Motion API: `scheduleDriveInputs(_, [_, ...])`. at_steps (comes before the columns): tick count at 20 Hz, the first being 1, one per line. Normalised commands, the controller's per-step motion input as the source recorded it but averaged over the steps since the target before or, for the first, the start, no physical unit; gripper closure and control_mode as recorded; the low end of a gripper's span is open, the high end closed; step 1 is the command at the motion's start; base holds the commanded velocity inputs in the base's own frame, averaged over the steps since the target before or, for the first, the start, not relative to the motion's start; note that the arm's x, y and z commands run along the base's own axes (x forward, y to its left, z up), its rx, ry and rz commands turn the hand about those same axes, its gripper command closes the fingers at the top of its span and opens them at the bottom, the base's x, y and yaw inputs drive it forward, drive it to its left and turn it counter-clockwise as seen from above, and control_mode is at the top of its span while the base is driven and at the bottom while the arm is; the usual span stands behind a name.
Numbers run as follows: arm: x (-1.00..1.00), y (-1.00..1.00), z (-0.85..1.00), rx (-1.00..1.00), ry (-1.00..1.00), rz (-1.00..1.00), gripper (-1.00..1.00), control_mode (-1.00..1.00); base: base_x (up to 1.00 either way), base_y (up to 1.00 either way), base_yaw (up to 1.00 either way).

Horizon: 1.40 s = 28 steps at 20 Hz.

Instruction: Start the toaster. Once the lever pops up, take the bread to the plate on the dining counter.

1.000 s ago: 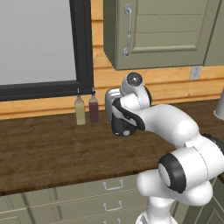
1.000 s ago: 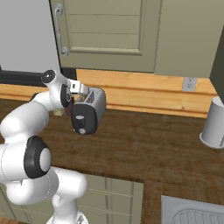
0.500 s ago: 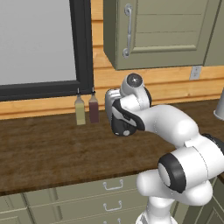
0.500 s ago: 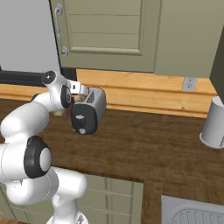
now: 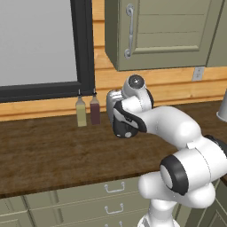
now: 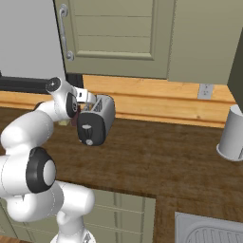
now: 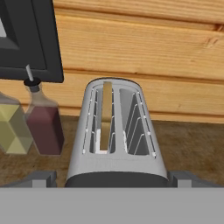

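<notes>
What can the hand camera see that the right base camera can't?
Hand view alone: the bread standing in the toaster's left slot, and two bottles beside it.
Right base view alone: the lever on the toaster's black end, a grey canister, a wall socket, and the cupboard door.
Both: the toaster on the counter, against the wooden wall.

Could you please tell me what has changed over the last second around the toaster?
Nothing visibly changed. The gripper stays open at the near end of the toaster, the bread still stands in its slot, and the two bottles have not moved.
</notes>
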Motion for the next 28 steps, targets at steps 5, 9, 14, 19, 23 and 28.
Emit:
scheduleDriveInputs(5, [0.07, 0.00, -0.02, 0.00, 0.00, 0.00, -1.00, -1.00, 0.00, 0.00, 0.00])
scheduleDriveInputs(9, [0.10, 0.00, -0.02, 0.00, 0.00, 0.00, -1.00, -1.00, 0.00, 0.00, 0.00])
scheduleDriveInputs(14, [0.10, 0.00, -0.03, 0.00, 0.00, 0.00, -1.00, -1.00, 0.00, 0.00, 0.00])
scheduleDriveInputs(19, [0.06, 0.00, -0.04, 0.00, 0.00, 0.00, -1.00, -1.00, 0.00, 0.00, 0.00])
scheduleDriveInputs(23, [0.04, 0.00, -0.04, -0.01, 0.00, 0.00, -1.00, -1.00, 0.00, 0.00, 0.00])
scheduleDriveInputs(28, [0.04, 0.00, -0.09, -0.04, 0.00, 0.00, -1.00, -1.00, 0.00, 0.00, 0.00])
